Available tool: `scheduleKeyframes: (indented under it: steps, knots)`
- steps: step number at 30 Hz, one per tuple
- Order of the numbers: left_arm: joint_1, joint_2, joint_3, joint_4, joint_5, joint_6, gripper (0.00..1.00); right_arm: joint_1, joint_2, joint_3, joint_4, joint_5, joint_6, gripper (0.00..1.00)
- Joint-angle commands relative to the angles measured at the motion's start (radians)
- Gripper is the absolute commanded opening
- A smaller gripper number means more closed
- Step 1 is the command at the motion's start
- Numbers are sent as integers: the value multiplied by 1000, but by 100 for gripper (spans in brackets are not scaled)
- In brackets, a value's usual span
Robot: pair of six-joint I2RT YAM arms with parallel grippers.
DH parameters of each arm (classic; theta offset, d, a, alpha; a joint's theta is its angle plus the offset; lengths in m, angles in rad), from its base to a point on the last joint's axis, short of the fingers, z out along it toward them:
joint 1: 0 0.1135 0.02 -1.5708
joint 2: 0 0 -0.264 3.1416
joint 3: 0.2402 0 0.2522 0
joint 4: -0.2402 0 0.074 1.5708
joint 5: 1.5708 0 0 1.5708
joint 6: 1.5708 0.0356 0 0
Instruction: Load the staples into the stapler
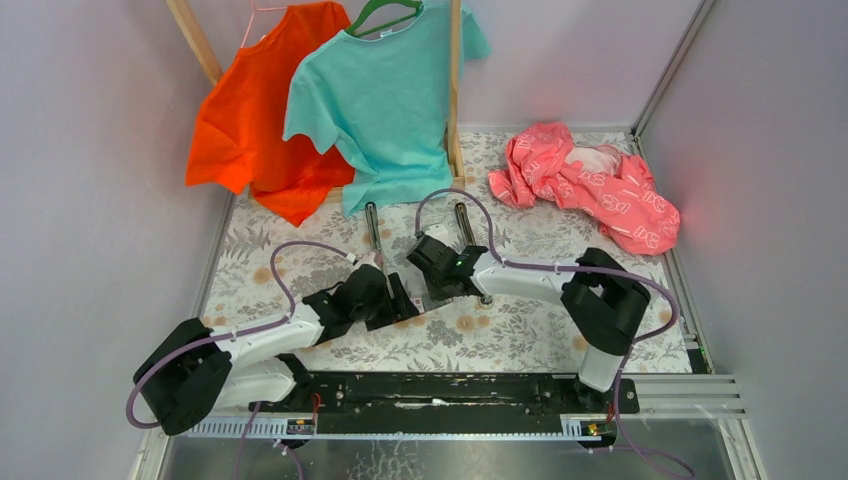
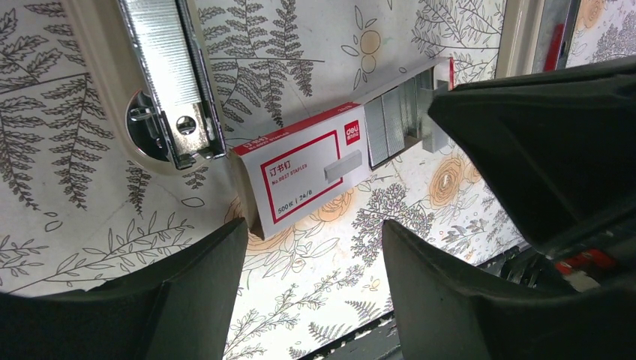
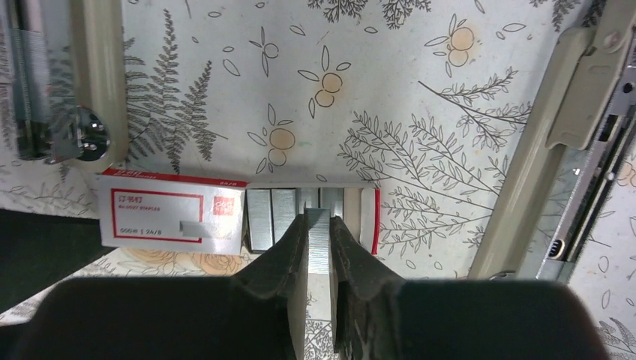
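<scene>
The staples box [image 2: 307, 169], white with red print, lies flat on the floral table; its inner tray [image 2: 394, 120] is slid out and shows grey staple strips. My left gripper [image 2: 313, 229] is part shut at the box's end, most likely steadying it. My right gripper [image 3: 318, 232] is shut on one grey staple strip [image 3: 318, 244], held over the tray [image 3: 270, 217] beside the box sleeve [image 3: 169, 217]. An opened cream stapler [image 2: 161, 82] with a silver channel lies just beyond the box; it also shows in the right wrist view [image 3: 45, 82]. In the top view both grippers [image 1: 400, 295] [image 1: 432, 268] cover the box.
A second opened stapler [image 3: 577, 142] lies to the right of the box; both show as thin bars in the top view [image 1: 372, 228] [image 1: 464, 225]. Orange [image 1: 250, 130] and teal [image 1: 385, 100] shirts hang at the back. A pink garment [image 1: 590, 185] lies back right.
</scene>
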State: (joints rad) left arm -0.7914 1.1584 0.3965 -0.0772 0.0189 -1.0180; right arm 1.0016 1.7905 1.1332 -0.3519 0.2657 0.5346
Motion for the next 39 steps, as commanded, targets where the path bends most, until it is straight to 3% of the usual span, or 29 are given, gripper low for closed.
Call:
scheduleKeyframes:
  steps: [1,14,26,39]
  knots:
    - [-7,-18,-18,10,-21,-4,73,8,-93,-19,32,-8,-23,15]
    - [-4,-88,-25,-22,-52,-2,74,-25,-239,-125,94,49,-90,15]
    - [-3,-103,-25,-24,-62,-4,75,-195,-392,-273,186,-21,-166,15]
    - [-3,-108,-18,-39,-72,-2,76,-282,-381,-329,264,-35,-222,15]
